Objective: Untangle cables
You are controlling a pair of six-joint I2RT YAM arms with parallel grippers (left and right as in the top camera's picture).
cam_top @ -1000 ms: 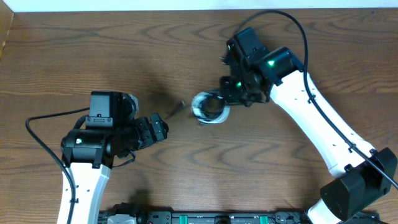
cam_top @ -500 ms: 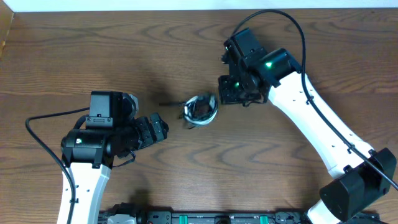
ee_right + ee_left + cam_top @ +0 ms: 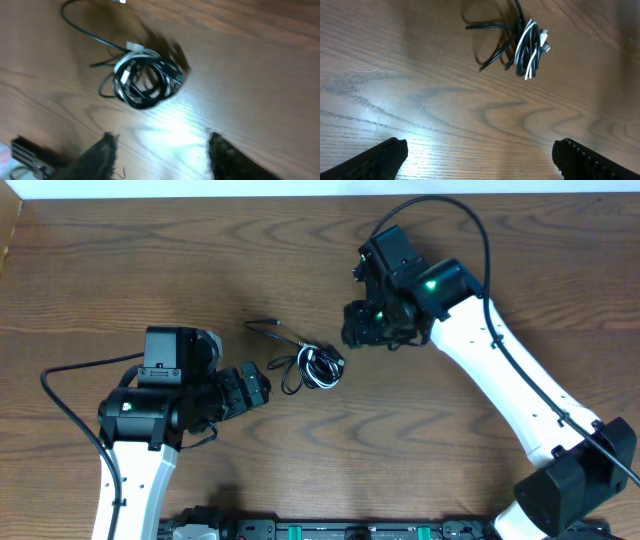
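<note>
Overhead: the cables (image 3: 312, 367) lie tangled mid-frame on the table (image 3: 150, 260), one black end trailing toward the upper left.

Left wrist: the left tool (image 3: 482, 161) is spread wide, with the cables at upper centre, well apart from it.

Right wrist: the right tool (image 3: 162, 152) is spread and pinches nothing, with the cables near it, just above in the frame.

A brown tabletop (image 3: 200, 260) of wood fills almost the whole overhead view, its grain running in long wavy bands and ovals from left to right. Along the top edge of that frame runs a thin pale strip (image 3: 250, 188), and at the far upper left a lighter tan edge (image 3: 8, 230) shows, too little of it to tell what it is. At the bottom centre sits a dark rail (image 3: 330, 531) with small green parts. In both wrist views the wood carries a soft white glare (image 3: 470, 150), brightest toward the lower middle of the frame.
</note>
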